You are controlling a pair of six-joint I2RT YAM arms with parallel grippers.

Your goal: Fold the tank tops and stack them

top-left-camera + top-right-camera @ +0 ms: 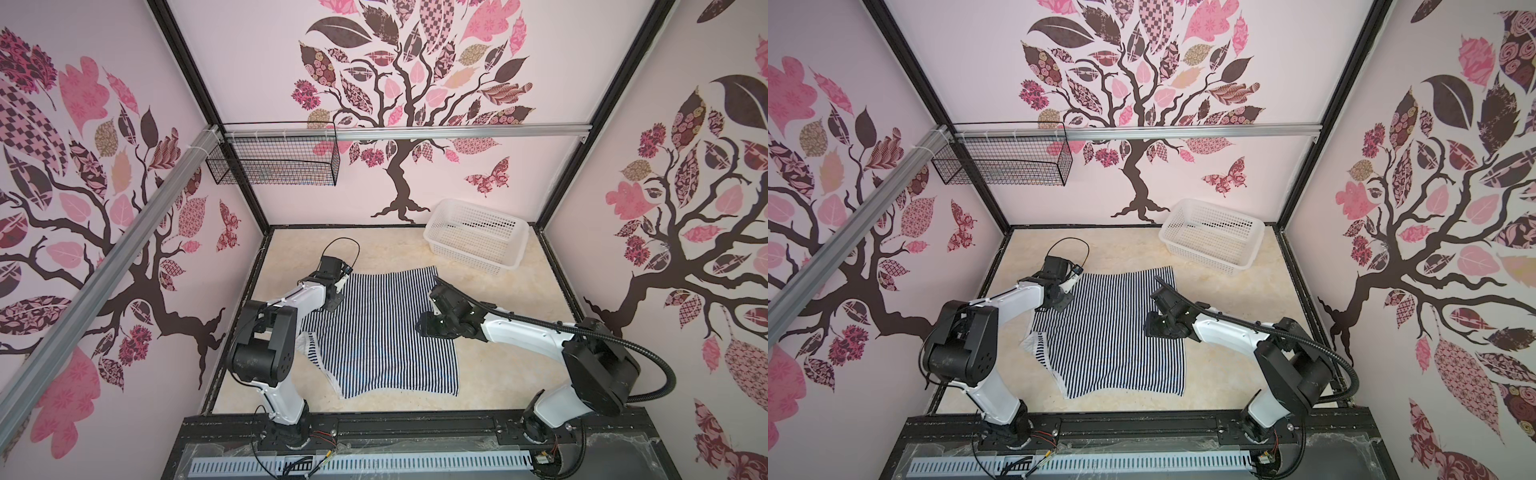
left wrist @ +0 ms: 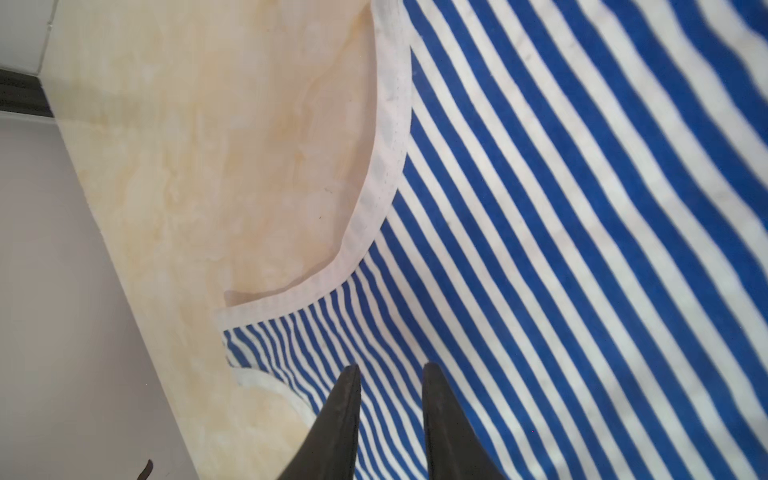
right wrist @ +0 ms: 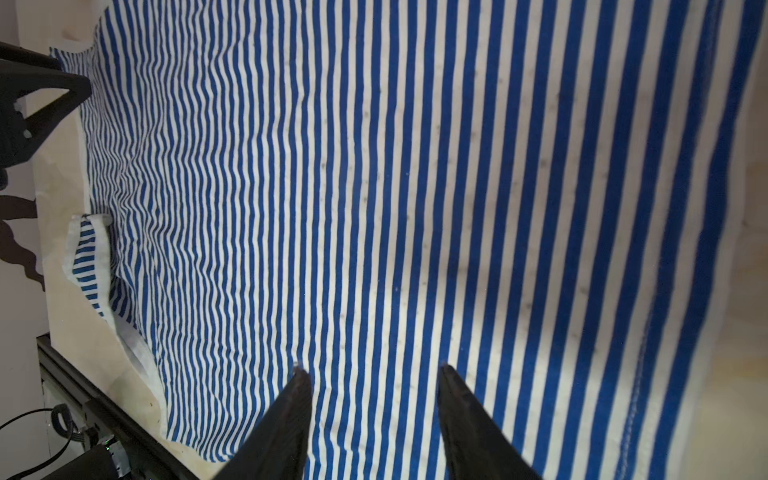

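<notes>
Top lies spread flat mid-counter, armholes toward the left arm, hem toward the right. No fold shows yet, so prob. at the start of the first fold. Left claw is released and empty, low over the cloth just beside the white armhole edge. Right claw is also released and empty, over the stripes nr the hem side. Next move needs each claw to pinch an edge w/o bunching, then carry it across.
</notes>
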